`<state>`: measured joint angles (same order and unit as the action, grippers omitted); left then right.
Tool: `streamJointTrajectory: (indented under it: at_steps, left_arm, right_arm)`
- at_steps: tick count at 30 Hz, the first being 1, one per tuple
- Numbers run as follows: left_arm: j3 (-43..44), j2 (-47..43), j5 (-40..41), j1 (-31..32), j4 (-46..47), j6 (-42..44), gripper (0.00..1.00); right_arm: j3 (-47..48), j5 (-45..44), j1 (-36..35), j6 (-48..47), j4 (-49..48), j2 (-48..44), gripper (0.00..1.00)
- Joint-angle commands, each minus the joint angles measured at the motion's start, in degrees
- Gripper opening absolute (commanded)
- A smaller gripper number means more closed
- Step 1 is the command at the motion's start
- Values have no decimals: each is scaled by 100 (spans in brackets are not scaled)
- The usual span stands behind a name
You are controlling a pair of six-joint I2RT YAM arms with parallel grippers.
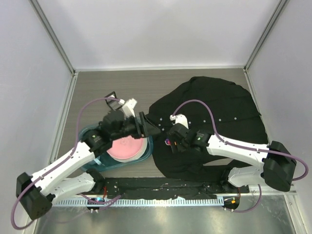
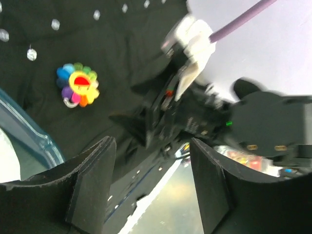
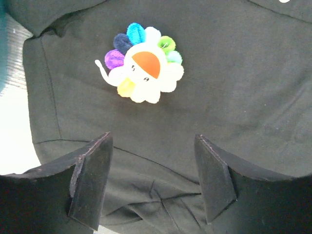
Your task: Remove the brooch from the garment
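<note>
The garment, a black shirt with small white buttons, lies spread on the right half of the table. The brooch, a small flower with multicoloured petals, sits on the cloth near the shirt's left edge. My right gripper hangs open just short of it, jaws wide, only black cloth between them. My left gripper is open and empty at the shirt's left border. The left wrist view shows the brooch up to the left and the right arm's gripper ahead.
A teal tray holding a pink disc sits left of the shirt, under my left arm. A black rail runs along the near edge of the table. White walls enclose the table on three sides.
</note>
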<state>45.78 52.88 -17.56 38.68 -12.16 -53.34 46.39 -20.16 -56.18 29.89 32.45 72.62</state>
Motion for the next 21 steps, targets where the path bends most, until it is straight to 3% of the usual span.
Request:
streamJointTrajectory:
  at_steps: [1,4,6,13,21]
  left_arm:
    - [-473,309,1272,851,739,132,63]
    - [-684,582,1457,1177,935,78,55]
    - [-789,653,1703,1361,926,87,52]
    - [-1167,609,2055,1397,943,70,48]
    - [-658,1645,1835,1458,1128,0,38]
  right_arm:
    - [-121,-734,-147,123,-352,-81,67]
    - [-314,-613,-165,-123,-720,-143,52]
    - [-437,-481,-174,-264,-1046,-178,49]
    - [-780,-462,-182,-326,-1864,-108,48]
    - [-816,-444,-182,-273,-2101,-29,47]
